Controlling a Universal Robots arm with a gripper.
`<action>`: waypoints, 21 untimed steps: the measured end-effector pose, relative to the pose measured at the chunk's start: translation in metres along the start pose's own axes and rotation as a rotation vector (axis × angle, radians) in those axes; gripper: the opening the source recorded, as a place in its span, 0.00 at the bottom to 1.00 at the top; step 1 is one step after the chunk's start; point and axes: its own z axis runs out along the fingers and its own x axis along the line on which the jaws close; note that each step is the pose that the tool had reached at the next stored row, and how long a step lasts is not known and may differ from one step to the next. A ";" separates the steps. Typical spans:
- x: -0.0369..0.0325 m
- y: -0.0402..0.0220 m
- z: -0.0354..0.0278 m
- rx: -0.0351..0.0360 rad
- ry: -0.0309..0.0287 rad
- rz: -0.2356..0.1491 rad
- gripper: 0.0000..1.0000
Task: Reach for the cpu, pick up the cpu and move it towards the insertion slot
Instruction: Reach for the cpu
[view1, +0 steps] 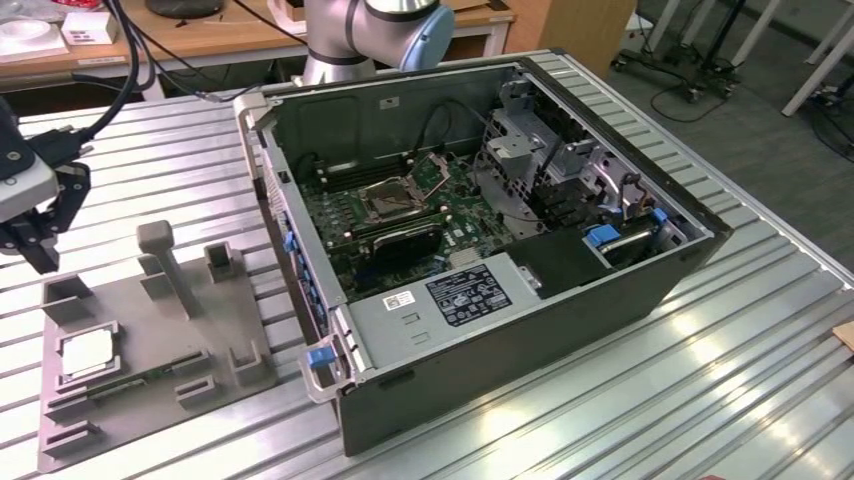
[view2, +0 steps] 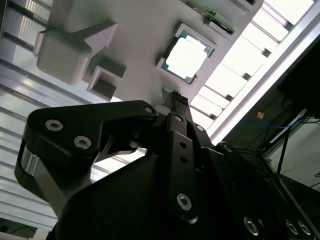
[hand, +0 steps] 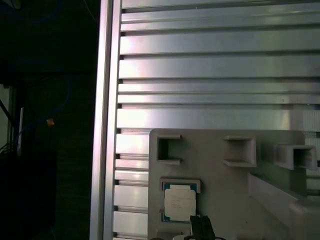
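**Exterior view and both wrist views.** The end effector (view1: 38, 255) hangs at the far left edge of the exterior view. It is above the slatted metal worktop (view1: 641, 400) and just beside the far corner of the grey plastic fixture (view1: 200, 330). The end effector looks closed in the wrist views.

The cpu (view1: 87, 352) lies flat, pale face up, in a square recess of the fixture at the lower left of the exterior view. It is below the end effector in that frame and apart from it. In the second wrist view, the dark tip of the end effector (view2: 175, 97) points towards the cpu (view2: 186, 59) without touching it. In the first wrist view, the tip (hand: 200, 226) shows just beside one corner of the cpu (hand: 179, 205).

The insertion slot (view1: 391, 200) sits on the green circuit board (view1: 461, 215) inside the open computer case (view1: 534, 350). It lies near the centre of the exterior view, well apart from the cpu. Part of the arm (view1: 367, 35) stands behind the case at the top of that view.
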 end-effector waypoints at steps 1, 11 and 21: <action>0.0001 -0.0001 0.0003 0.0001 0.0002 0.000 0.11; 0.0006 -0.0007 0.0066 0.0001 0.0001 0.000 0.11; 0.0006 -0.0007 0.0080 0.0014 0.0002 0.000 0.11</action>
